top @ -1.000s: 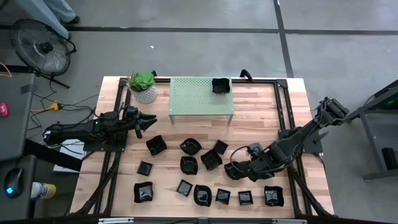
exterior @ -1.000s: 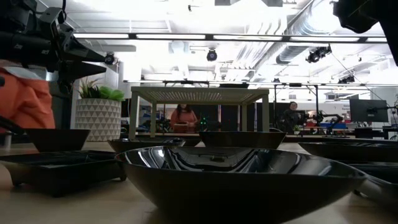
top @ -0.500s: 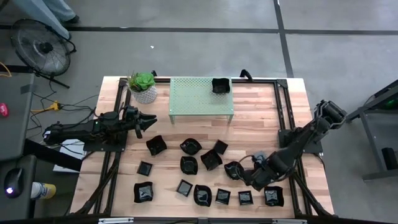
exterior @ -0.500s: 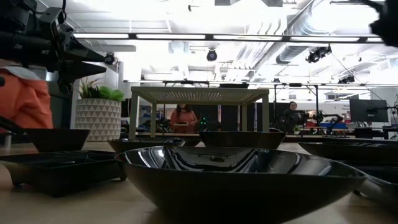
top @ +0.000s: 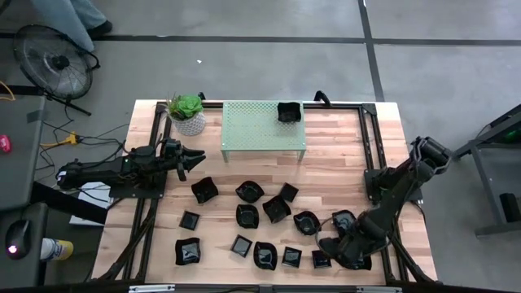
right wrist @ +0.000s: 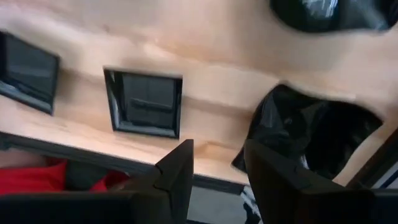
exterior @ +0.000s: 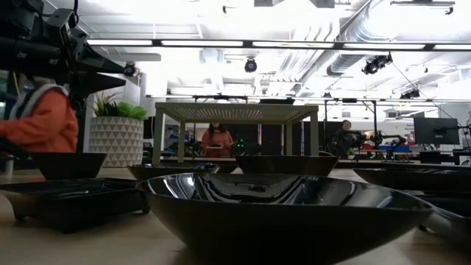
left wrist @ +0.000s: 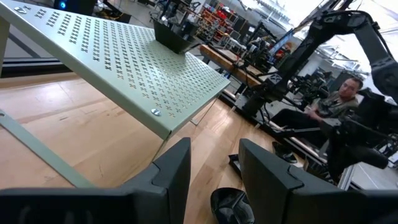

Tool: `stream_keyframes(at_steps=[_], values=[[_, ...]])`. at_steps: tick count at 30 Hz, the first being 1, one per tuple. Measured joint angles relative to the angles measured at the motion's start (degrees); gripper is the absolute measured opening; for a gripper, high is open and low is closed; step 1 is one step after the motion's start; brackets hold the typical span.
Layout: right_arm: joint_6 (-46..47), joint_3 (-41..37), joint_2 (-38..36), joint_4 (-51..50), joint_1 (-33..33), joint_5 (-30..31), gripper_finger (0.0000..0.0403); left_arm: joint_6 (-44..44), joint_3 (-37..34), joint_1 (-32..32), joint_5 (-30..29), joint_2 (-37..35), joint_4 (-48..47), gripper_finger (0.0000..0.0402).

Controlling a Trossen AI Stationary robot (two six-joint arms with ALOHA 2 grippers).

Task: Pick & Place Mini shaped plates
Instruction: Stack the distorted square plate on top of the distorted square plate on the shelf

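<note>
Mini shaped plates on the perforated stand (top: 262,126): one (top: 288,111)
Mini shaped plates on the table in front of the stand: about fourteen visible
Potted plant (top: 188,112) beside the stand: one
Arms: two

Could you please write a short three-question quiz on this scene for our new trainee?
1. True or false: one mini shaped plate sits on the green perforated shelf.
2. Which gripper hangs over the table's front row of plates: A) left gripper, B) right gripper?
3. Fill in: the potted plant stands at the shelf's ____ end, seen from above.

Key: 1 true; 2 B; 3 left. The right gripper's fingers are open and empty between a square plate and a wavy-edged one.
</note>
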Motion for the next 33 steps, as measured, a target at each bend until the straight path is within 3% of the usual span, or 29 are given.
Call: stream_keyframes(at_steps=[14, 33], values=[[3.9, 9.2, 11.1, -8.2, 2.5, -6.3, 0.0138, 0.0, 0.0, 0.0, 0.0, 0.0, 0.0, 0.0134], [4.5, 9.2, 12.3, -12.3, 1.3, -4.9, 0.0138, 0.0, 0.0, 0.0, 0.0, 0.0, 0.0, 0.0134]])
